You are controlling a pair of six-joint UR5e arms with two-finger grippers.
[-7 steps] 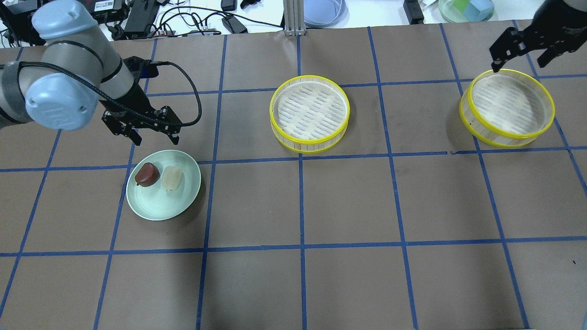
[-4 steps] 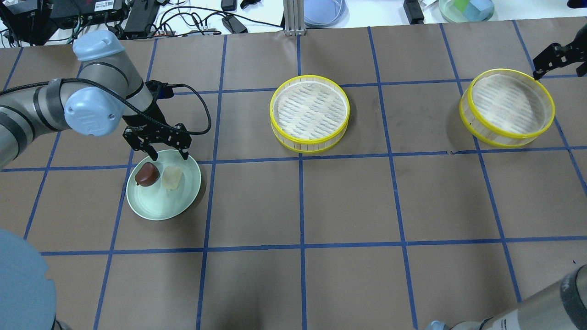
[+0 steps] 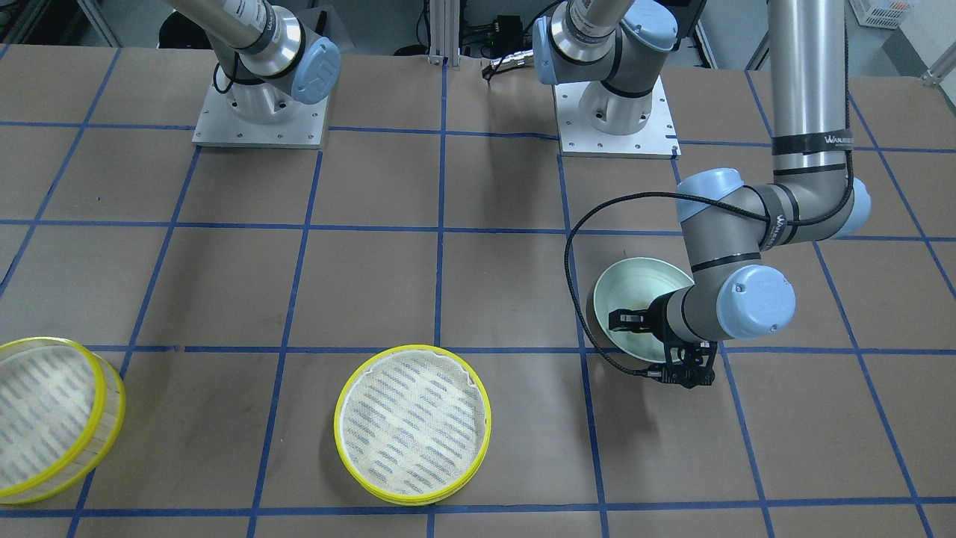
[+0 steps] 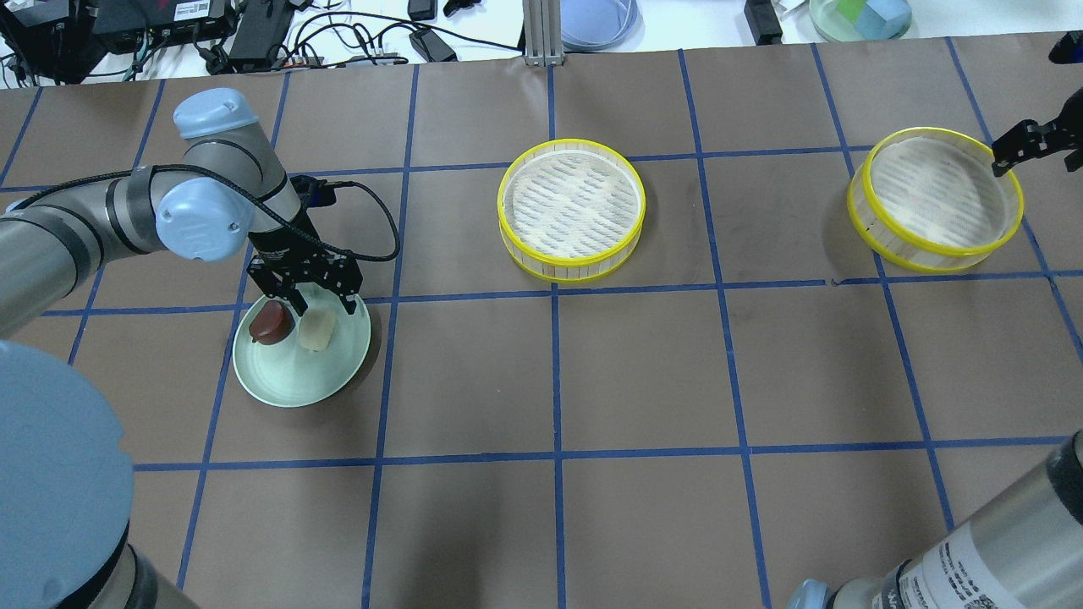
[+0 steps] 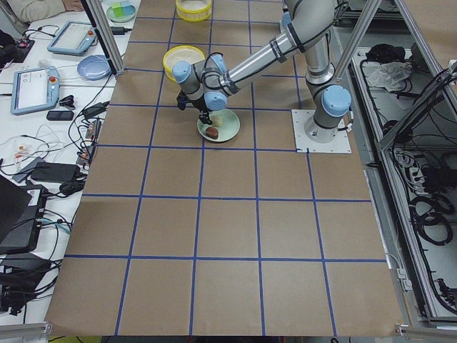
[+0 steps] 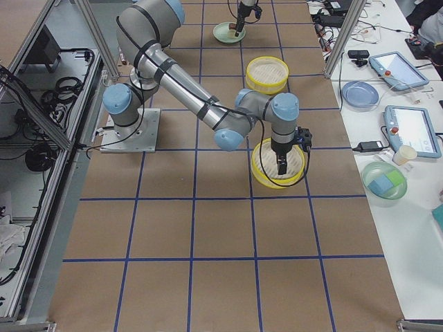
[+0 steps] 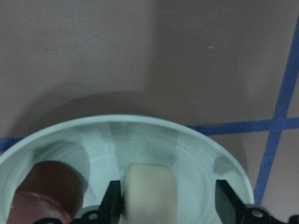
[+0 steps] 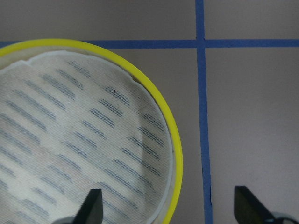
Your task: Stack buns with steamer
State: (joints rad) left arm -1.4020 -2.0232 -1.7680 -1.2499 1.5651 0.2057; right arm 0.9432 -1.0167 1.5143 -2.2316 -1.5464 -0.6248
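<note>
The left gripper [image 4: 310, 296] is seen starting to close, down at the pale green plate [image 7: 201, 154]. The cream bun [image 7: 149, 189] is straddled: one finger looks pressed right against it, the other is well clear, and the brown bun [image 7: 49, 191] is sat just outside. The right gripper [image 8: 170, 206] is spread wide with nothing held, and the yellow rim of the far-right steamer tray [image 8: 174, 140] is straddled, while the other tray [image 4: 571, 210] is parked mid-table, well apart.

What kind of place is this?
Likely a robotics lab: the left arm and right arm are bolted to a grid-taped table, with teach pendants and cables alongside.
</note>
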